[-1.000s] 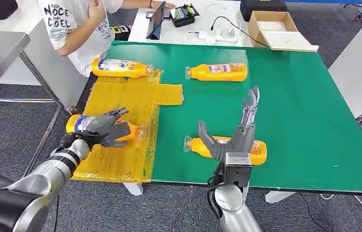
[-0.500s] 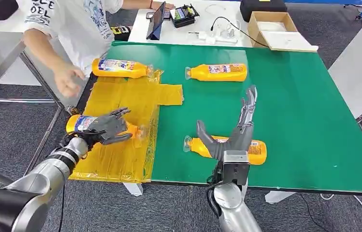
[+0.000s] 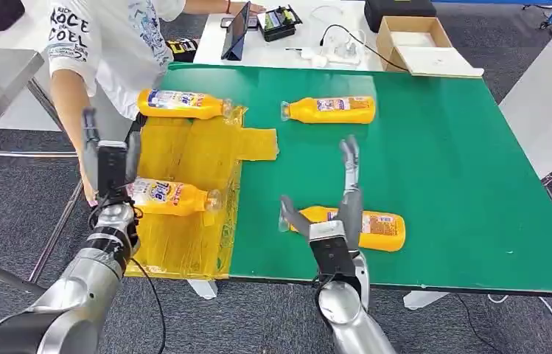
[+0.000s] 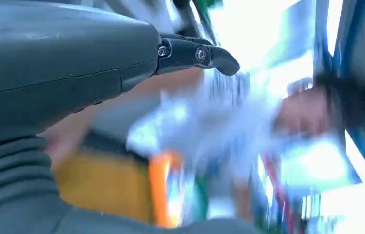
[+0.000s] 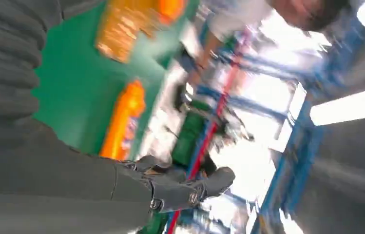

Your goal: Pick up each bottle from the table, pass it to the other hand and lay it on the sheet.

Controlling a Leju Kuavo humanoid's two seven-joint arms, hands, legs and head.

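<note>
You have four orange bottles: one (image 3: pixel 182 103) at eleven o'clock on the far edge of the yellow sheet (image 3: pixel 191 158), one (image 3: pixel 168 197) at nine o'clock on the sheet, one (image 3: pixel 329 110) at twelve o'clock and one (image 3: pixel 376 228) at five o'clock on the green table (image 3: pixel 464 169). One sheet, one cardboard box (image 3: pixel 416 44), one person (image 3: pixel 110 37).

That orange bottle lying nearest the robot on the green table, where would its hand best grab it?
Probably around the wide labelled middle of the nearest orange bottle, coming down from above. It lies on its side with its cap end toward the yellow sheet, so the body offers the broadest hold. The right hand is raised just in front of it, fingers spread.
</note>
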